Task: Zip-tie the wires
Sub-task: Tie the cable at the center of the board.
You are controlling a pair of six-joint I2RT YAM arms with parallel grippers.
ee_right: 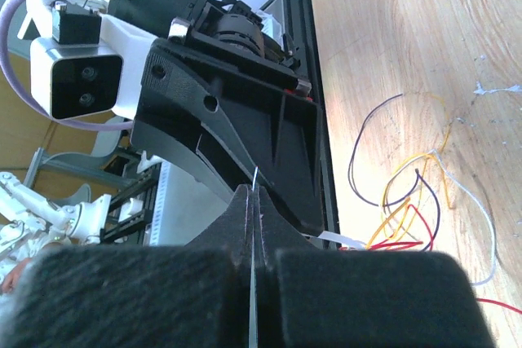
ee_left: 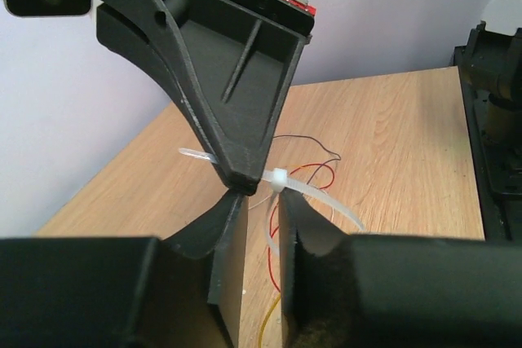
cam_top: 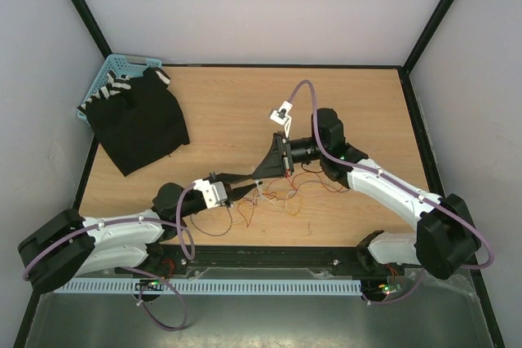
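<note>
Since the wires (cam_top: 281,191) are hair-thin, they're easy to miss from above: a loose tangle of red, yellow, dark and white strands lying flat on the wooden table (cam_top: 351,103), toward its near edge, right between the two arms. None of them look bundled up.

Just over the left end of the tangle there's a white zip tie (ee_left: 279,178). Its little square head shows up nicely in the left wrist view, with the tail poking out to one side over the wood. Can't tell whether the strap actually goes around any of the strands.

Right gripper (cam_top: 258,175) comes in from the right with its jaws fully closed, and it looks like it's pinching the zip tie strap. You can see a thin white sliver squeezed between its fingers (ee_right: 236,218) in its own camera.

Left gripper (ee_left: 263,201) sits tip to tip with it, just below the zip tie's head. Its jaws are partly open, with a clear gap, and nothing is clamped in there as far as I can see.

Further out, a black cloth (cam_top: 139,124) lies at the far left corner, draped partly over a blue basket (cam_top: 110,71).
</note>
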